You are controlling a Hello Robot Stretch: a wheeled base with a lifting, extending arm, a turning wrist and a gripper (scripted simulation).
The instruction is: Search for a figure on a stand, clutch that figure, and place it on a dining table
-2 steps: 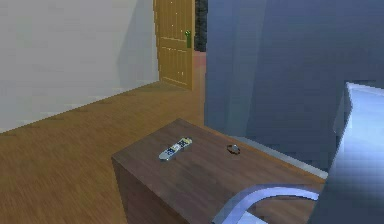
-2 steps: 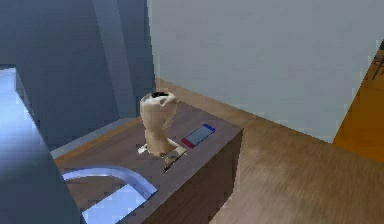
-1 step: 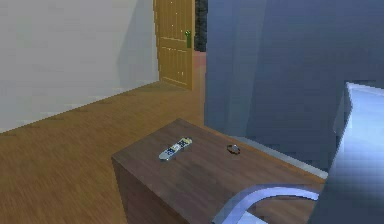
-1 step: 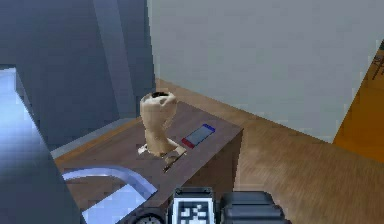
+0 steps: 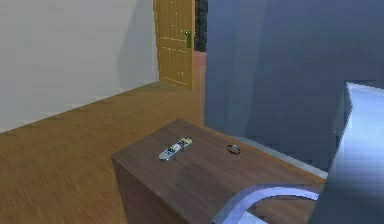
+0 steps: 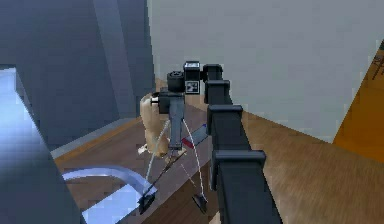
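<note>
A dark brown wooden stand [image 5: 200, 175] fills the lower middle of the forward view. The stand [image 6: 105, 145] shows again at the arm side view's left. A pale beige figure [image 6: 152, 120] stands out just left of the gripper's dark body. The arm's dark bar [image 6: 235, 160] rises from the bottom edge, with two white marked squares at its far end. My gripper [image 6: 174, 200] points its thin fingers down toward the bottom edge. I cannot tell whether it holds anything.
A grey remote [image 5: 176, 150] and a small round thing [image 5: 233, 149] lie on the stand. A pale blue-white block [image 5: 355, 140] and a curved grey piece [image 5: 262, 198] crowd the right. A wooden door [image 5: 175, 45] stands far back. Wood floor [image 5: 60, 150] lies at the left.
</note>
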